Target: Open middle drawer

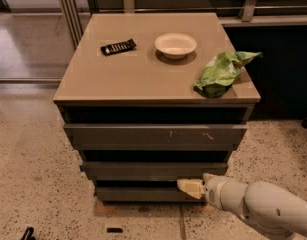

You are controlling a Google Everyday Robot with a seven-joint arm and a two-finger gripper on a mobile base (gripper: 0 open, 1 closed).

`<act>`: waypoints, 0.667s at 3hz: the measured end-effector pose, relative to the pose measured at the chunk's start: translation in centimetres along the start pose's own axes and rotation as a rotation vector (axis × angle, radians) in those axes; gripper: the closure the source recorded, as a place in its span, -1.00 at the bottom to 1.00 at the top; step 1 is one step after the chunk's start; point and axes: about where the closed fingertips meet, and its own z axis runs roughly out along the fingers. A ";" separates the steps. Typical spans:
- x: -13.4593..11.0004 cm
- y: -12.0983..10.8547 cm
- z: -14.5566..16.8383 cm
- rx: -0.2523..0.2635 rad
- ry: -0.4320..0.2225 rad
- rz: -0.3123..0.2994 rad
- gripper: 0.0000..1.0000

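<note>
The middle drawer (153, 170) shows a plain, dark grey-brown front, unmarked, without handle. The hand (189, 187) sits just below its lower edge, right of centre; its gripper is partly open; whether it is moving cannot be told.

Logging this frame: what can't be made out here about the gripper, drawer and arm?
Camera view only.
Whether the gripper, at the right end of the gap under the middle drawer, touches it: shadow there.
The middle drawer's inside: hidden behind its front.
The arm beyond the forearm: cut off by the right and bottom edges.
What the flat black object is: too small to tell.
</note>
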 end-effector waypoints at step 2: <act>0.0 0.0 0.0 0.000 0.000 0.000 0.64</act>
